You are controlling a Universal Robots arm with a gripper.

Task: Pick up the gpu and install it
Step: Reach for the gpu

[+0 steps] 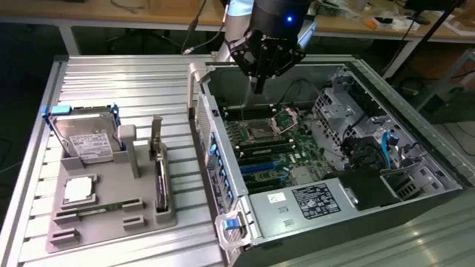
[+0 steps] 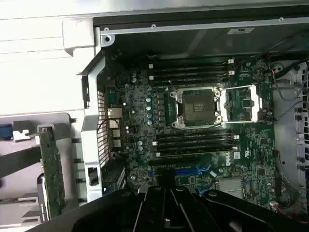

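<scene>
**Ribbed bench carries a fixture and an open computer case**

A silver bench [image 1: 111, 78] of ribbed metal slats bears two things. A grey moulded fixture [image 1: 111, 183] lies flat toward the exterior view's left. Near it, toward the right, an open computer case [image 1: 334, 236] lies on its side, seemingly with a narrow strip of bench between them.

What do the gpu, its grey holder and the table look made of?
gpu: green circuit board, probably fibreglass laminate, matte; its end bracket is bare silvery metal.
Grey holder: probably moulded or printed plastic; even matte grey, no shine.
Table: ribbed silvery metal with a soft sheen, likely aluminium.
</scene>
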